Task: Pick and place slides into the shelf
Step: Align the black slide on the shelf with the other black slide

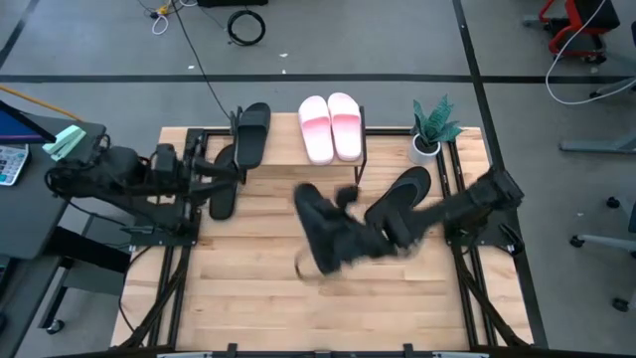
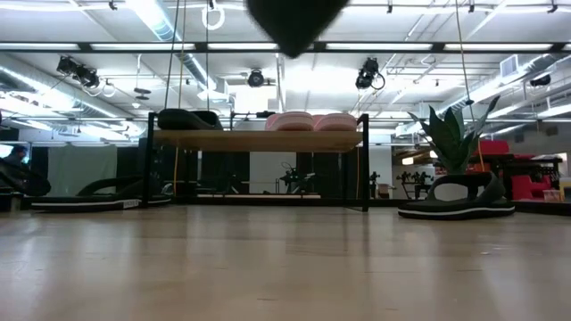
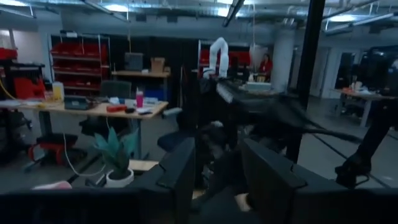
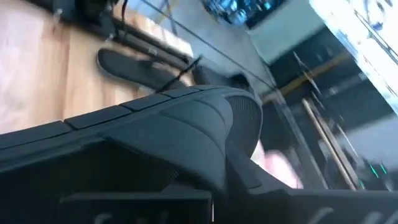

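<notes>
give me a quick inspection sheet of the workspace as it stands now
surface: wooden tabletop, front half bare
shelf: at the back edge; pink pair and one black slide on top
other slides: one black on the table by the left arm; one black near the plant; one black held up over the table's middle
clutter: potted plant at the back right
grippers: right gripper shut on the lifted slide; left gripper beside the shelf's left end, holding nothing seen
cables: black cable coil on the floor
surroundings: workshop with benches and red bins
</notes>
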Available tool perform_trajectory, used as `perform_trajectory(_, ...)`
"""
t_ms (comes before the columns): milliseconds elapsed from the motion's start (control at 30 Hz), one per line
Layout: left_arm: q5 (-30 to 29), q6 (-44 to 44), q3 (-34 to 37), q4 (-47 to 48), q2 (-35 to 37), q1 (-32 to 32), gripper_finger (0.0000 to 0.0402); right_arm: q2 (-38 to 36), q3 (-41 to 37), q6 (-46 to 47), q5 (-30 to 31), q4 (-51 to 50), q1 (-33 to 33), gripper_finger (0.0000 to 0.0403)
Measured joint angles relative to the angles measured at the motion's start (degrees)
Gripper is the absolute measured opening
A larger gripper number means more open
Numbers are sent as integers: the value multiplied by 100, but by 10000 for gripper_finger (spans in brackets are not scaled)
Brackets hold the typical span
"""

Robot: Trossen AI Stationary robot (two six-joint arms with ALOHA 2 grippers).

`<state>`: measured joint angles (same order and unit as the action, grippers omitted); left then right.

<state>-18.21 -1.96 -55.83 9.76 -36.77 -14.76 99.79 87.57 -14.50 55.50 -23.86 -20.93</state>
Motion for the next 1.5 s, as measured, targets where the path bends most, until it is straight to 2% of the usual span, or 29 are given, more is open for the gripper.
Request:
perform_trajectory(67,-1,-27,0,-2,95,8,135,0,0,-741,-432,686,549,11)
perform_trajectory(167,-11,113,-4,91,173,24,130,0,0,-1589,-666,1322,1300,14)
perform_trajectory(267,-429,762,-4,338,203,22,124,-2,0,-2268,-1676,1524,2031,12)
perform_trajectory(333,-1040,1278,-4,545,194,22,119,-2,0,-2396,-2342,1691,2453,11)
perform_trajectory(433,-1844,1809,-4,963,157,25,110,78,0,-2403,-2617,2184,2948,11)
perform_trajectory(500,-2104,2004,-4,1244,110,24,103,130,-2,-2388,-2902,2433,3208,12)
perform_trajectory(600,-2127,2066,-4,1585,-11,45,91,316,2,-2302,-3490,3133,3461,12)
perform_trajectory(667,-2137,2064,-4,1594,-131,128,82,581,148,-2461,-3556,3443,3501,11)
perform_trajectory(767,-2142,2066,-2,1554,-385,312,70,1179,716,-2606,-3595,3228,3604,11)
perform_trajectory(900,-2141,1948,-2,1616,-650,597,56,2055,2005,-2631,-3072,2726,3757,13)
perform_trajectory(1000,-2144,1724,-2,1771,-783,749,49,2533,3047,-2616,-2657,1784,3855,13)
perform_trajectory(1133,-2145,1581,0,1985,-813,897,43,2939,3934,-2195,-2646,690,4011,13)
perform_trajectory(1300,-2143,1564,0,2015,-809,997,39,3187,4133,-1963,-2624,218,4177,14)
perform_trajectory(1500,-2140,1301,0,2014,-822,999,40,3455,4100,-2720,-2505,309,4178,24)
